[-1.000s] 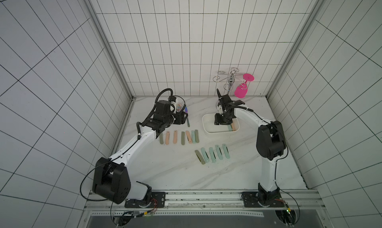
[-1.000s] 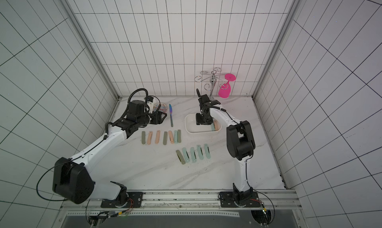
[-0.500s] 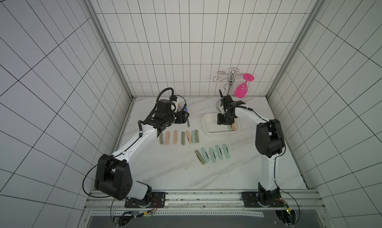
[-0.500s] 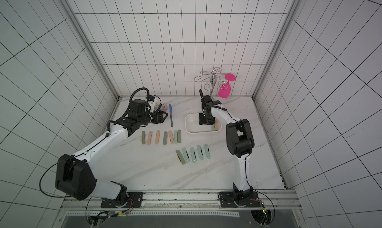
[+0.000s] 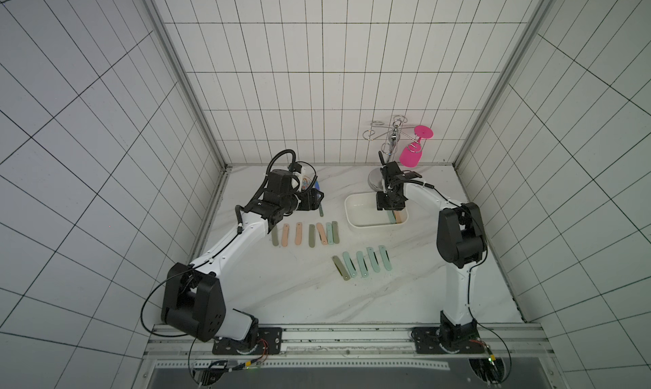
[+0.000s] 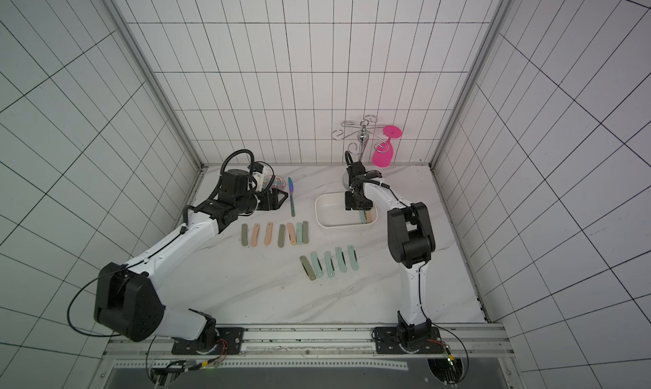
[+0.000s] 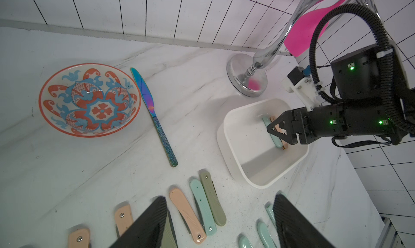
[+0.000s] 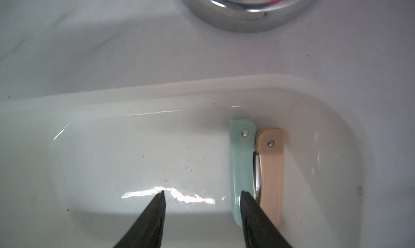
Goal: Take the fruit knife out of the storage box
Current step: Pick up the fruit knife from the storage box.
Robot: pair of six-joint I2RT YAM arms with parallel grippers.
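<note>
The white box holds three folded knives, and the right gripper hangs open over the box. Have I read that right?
Not quite: the storage box holds two folded knives, not three, a mint-green knife and a peach knife side by side at one end. The right wrist view shows it. The right gripper does hang open over the box.

Both top views: high at the front, facing down and back, far off, whole table (image 5: 281,292) in frame. Left wrist: low, oblique, mid-range, across bowl (image 7: 89,99) to box (image 7: 231,154). Right wrist: very close, straight into box. Box shared by all views
</note>
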